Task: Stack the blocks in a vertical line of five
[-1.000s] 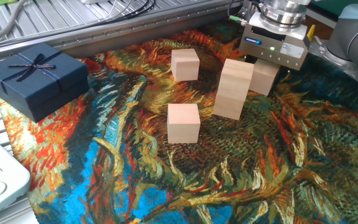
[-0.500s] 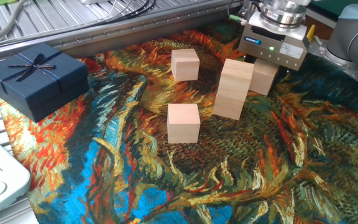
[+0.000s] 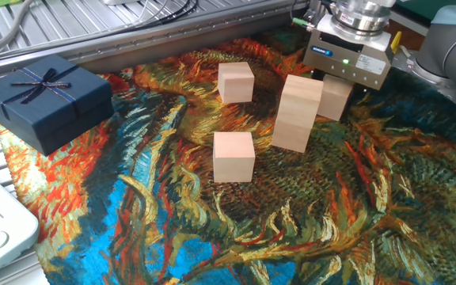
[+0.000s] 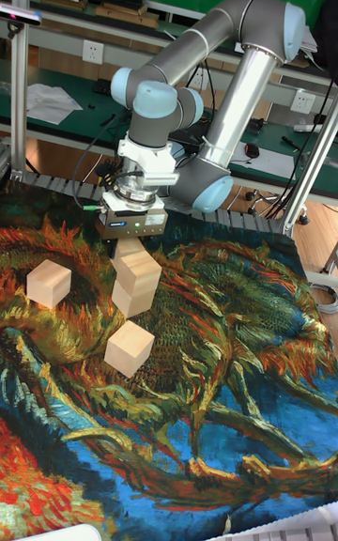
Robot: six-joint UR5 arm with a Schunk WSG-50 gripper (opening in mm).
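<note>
Right now the cloth [image 3: 355,214], a busy painted print over the table, carries everything, and its folds are a risk: a tower built on a wrinkle could lean. Far left sits the box [image 3: 44,96], well clear and no hazard. At centre a stack [image 3: 297,112] of two blocks stands slightly tilted in the fixed view, so a nudge could topple it. The gripper [image 3: 337,83] hangs low at the far right over a block [image 3: 336,98] just behind the stack; its jaws are hidden by its body, so I cannot tell whether they hold the block. Lifting here could clip the stack, since the two stand so close. Two loose blocks wait: one far left of the stack [image 3: 235,82], one nearer [image 3: 233,156].
</note>
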